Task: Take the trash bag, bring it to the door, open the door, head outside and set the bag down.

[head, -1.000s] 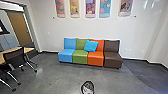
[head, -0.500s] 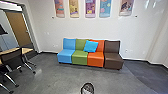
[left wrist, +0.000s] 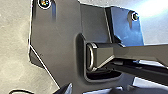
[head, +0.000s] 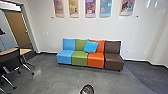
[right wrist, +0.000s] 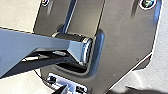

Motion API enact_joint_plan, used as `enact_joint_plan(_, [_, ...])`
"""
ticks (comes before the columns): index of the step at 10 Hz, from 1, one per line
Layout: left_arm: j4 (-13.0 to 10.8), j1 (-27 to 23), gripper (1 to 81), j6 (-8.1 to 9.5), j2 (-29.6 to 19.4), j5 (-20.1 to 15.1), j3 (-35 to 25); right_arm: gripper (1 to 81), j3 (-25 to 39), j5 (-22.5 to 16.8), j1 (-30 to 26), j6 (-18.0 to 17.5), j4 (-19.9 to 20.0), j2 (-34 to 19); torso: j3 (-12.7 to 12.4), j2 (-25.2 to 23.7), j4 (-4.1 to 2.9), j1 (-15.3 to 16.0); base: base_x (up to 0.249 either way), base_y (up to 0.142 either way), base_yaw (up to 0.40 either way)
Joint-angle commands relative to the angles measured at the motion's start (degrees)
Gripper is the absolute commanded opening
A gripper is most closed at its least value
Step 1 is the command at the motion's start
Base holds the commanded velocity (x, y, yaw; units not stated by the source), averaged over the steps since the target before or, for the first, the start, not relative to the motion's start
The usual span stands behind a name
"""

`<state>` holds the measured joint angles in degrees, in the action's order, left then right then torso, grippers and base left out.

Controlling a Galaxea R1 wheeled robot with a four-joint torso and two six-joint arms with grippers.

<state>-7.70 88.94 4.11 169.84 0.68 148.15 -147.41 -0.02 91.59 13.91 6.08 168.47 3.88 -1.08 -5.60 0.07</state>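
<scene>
A wooden door (head: 18, 28) stands beyond the framed opening at the left of the head view. At the bottom edge of the left wrist view, a dark pointed part of my left gripper (left wrist: 65, 89) pokes in. A similar dark tip of my right gripper (right wrist: 61, 90) is at the bottom edge of the right wrist view. How either gripper stands cannot be made out. Near the lower right of the right wrist view lies a dark shape (right wrist: 142, 92), too unclear to name.
Blue, green, orange and brown seats (head: 96, 60) line the wall, with a blue cushion (head: 90, 47) on them. Posters hang above. At left are a table (head: 24, 51) and dark chairs (head: 10, 58) on casters. A dark-rimmed round object (head: 87, 89) is at the bottom edge.
The head camera has moved a little toward the seats, which look slightly larger. The table and chairs have slid toward the picture's left edge.
</scene>
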Motion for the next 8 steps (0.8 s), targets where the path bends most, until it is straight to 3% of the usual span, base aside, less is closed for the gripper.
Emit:
enact_joint_plan(1, [-0.47,-1.88,81.1,-0.42,0.07,-3.41,-0.32,81.1,0.11,-4.02,-1.8,0.24,-0.37,-0.22,0.0,0.0,0.0,0.0,0.114,0.0,0.0])
enact_joint_plan(8, [-0.47,-1.88,81.1,-0.42,0.15,-3.41,-0.32,81.1,-0.15,-3.93,-1.8,0.15,-0.28,-0.22,0.0,0.0,0.0,-0.05,0.114,0.0,0.0])
